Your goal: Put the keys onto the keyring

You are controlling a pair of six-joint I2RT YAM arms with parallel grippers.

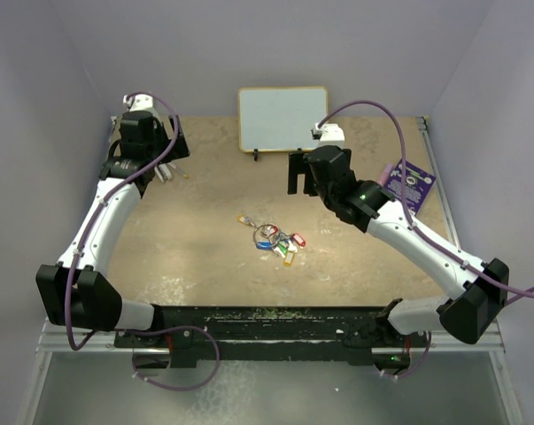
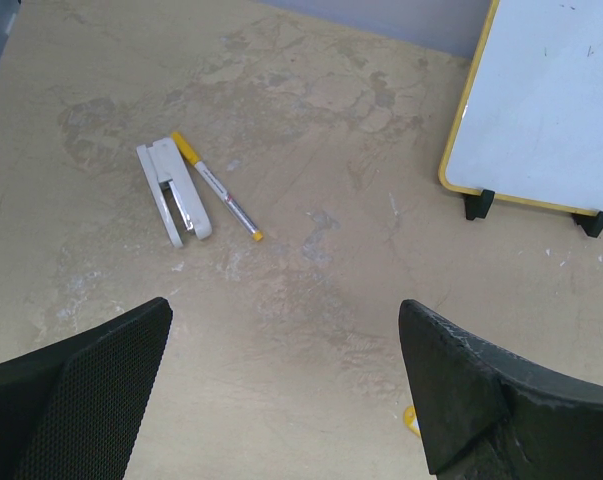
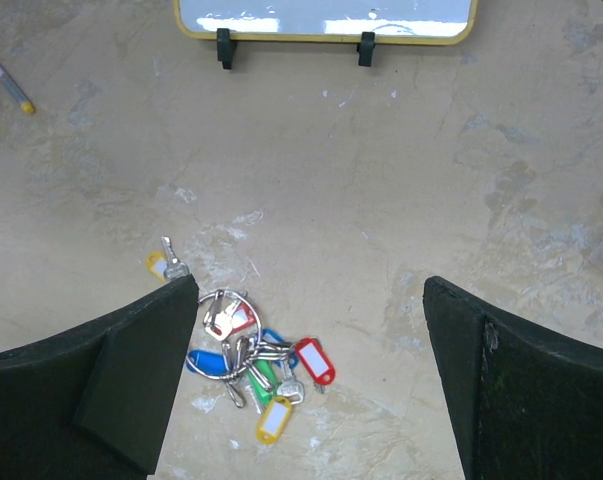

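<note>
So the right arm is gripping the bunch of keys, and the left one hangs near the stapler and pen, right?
No. The right gripper has its jaws open and empty; the keys lie loose on the table, as the right wrist view shows. The rest holds.

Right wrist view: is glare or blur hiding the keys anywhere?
Right wrist: keys sharp, evenly lit, glare only on the whiteboard. Top external: keys small, tag colours readable, keyring barely resolved. Left wrist: in focus, keys nearly out of frame.
</note>
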